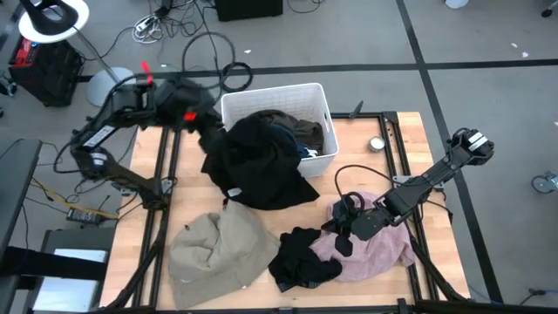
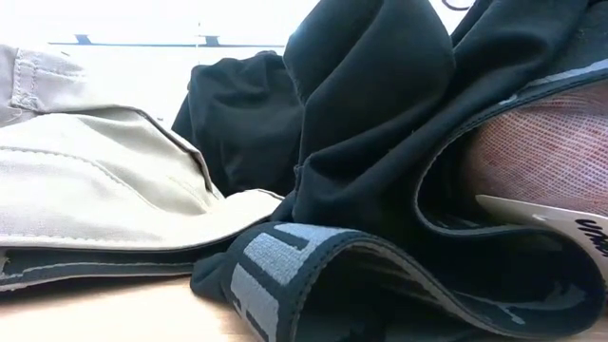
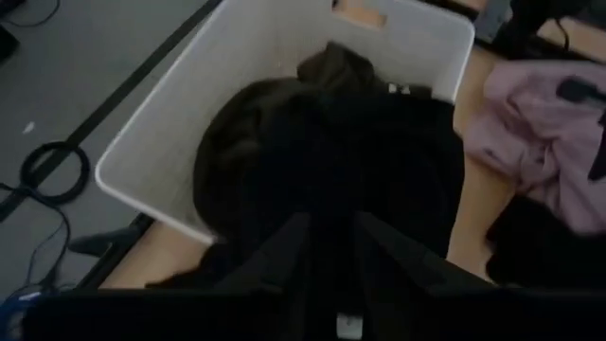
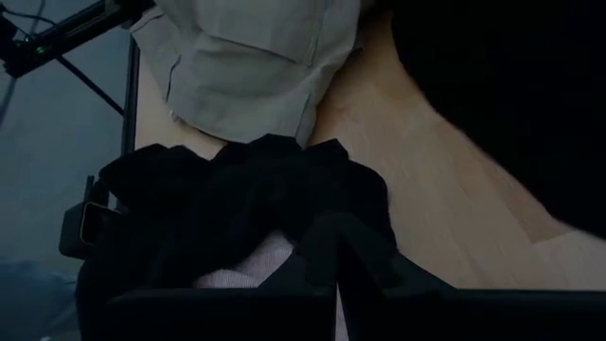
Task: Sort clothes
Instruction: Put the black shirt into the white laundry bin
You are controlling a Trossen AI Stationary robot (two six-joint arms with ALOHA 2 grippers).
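Note:
My left gripper [image 1: 206, 133] is partly open over a large black garment [image 1: 260, 164] beside the left wall of the white bin [image 1: 324, 98]. The bin holds an olive-green garment [image 1: 272, 117] and a teal-blue one [image 1: 295, 138]. A beige garment [image 1: 214, 249] lies at the near left. A smaller black garment [image 1: 301, 259] with a grey waistband [image 2: 285, 271] lies partly on a pink garment [image 1: 379, 249]. My right gripper [image 1: 343, 234] is low over the place where these two meet, its fingers together. My left gripper's two fingers are apart over the large black garment's upper part [image 3: 331, 223], slanting down from the table's left side. The garment drapes over the bin's near left corner, and its lower part [image 1: 279, 187] lies spread on the table. My right gripper's shut fingertips [image 4: 327, 237] are above the smaller black garment's edge [image 4: 284, 189], with pink cloth [image 4: 241, 277] beside them. The fingers themselves hide whether any cloth is caught between them.
A small round metal thing [image 1: 377, 144] lies on the bare wood right of the bin. Black frame rails [image 1: 166, 166] run along the table's left and right sides. Cables lie on the floor beyond the far edge.

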